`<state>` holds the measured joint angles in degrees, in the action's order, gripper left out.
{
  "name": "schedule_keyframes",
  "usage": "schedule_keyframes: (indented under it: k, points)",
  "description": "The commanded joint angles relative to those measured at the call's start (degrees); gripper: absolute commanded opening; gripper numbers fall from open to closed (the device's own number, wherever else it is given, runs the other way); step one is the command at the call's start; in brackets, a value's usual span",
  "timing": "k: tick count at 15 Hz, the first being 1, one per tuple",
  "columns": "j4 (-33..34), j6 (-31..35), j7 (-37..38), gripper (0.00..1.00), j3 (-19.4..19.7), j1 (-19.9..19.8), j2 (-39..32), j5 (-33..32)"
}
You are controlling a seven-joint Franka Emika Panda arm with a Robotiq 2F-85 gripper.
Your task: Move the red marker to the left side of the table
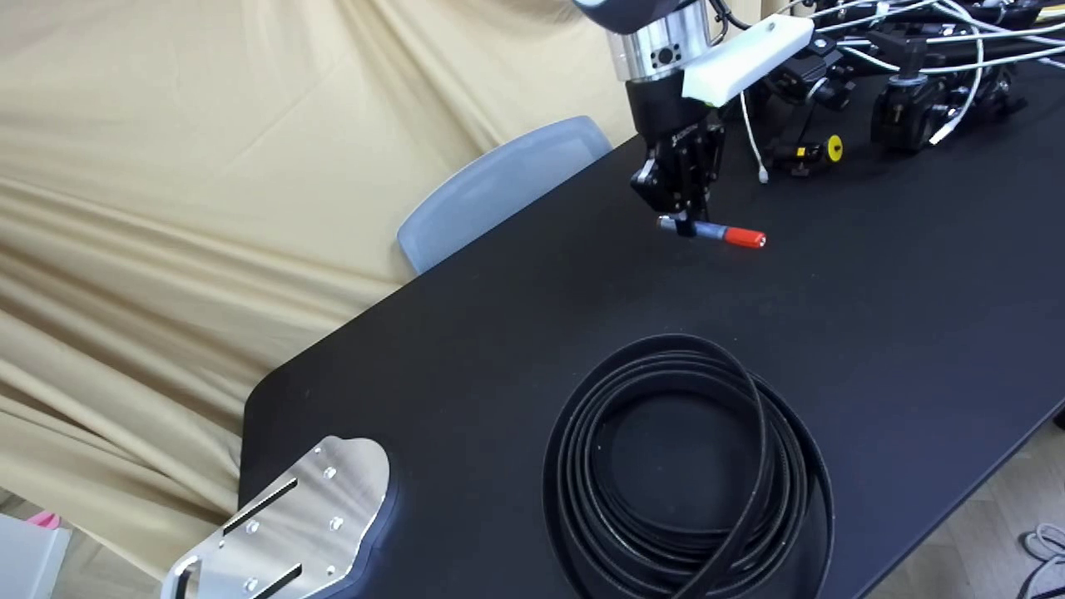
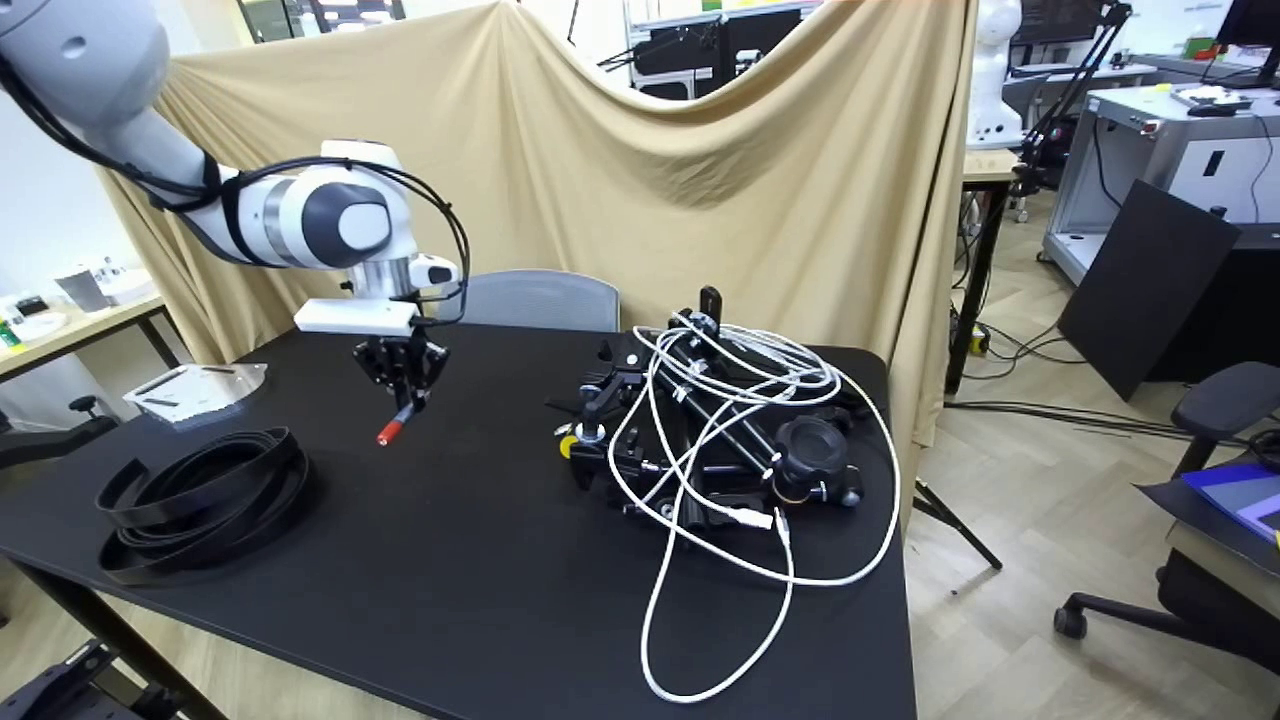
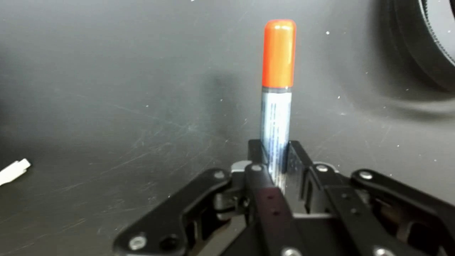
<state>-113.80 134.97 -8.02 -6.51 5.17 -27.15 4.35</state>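
Note:
The red marker has a blue-grey barrel and a red cap, and it shows in both exterior views (image 1: 745, 238) (image 2: 391, 432) and in the wrist view (image 3: 278, 53). My gripper (image 1: 687, 226) is shut on the barrel, also seen in an exterior view (image 2: 411, 403) and the wrist view (image 3: 275, 153). The red cap end sticks out well past the fingers. The marker is held above the black table (image 1: 466, 366) (image 2: 480, 540), roughly level, and a soft dark shadow lies on the tabletop beside it in the wrist view. The fingers hide part of the barrel.
A coiled black cable (image 1: 574, 453) (image 2: 150, 515) lies on the table, its edge at the wrist view's upper right (image 3: 408, 42). A metal plate (image 1: 333, 499) (image 2: 200, 390) is at one end. Black stands with white cables (image 1: 907, 108) (image 2: 690, 400) crowd the opposite end. A chair back (image 1: 507, 183) touches one edge.

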Motion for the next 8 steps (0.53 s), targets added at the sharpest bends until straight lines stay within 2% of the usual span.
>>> schedule_keyframes:
  k: [1, 8]
  points:
    - [-4.29, 2.36, 3.93, 0.05, -0.56, 1.86, 1.95, -0.40]
    - [-11.33, 14.97, 10.96, 0.05, -0.41, 5.96, 1.35, -0.83]
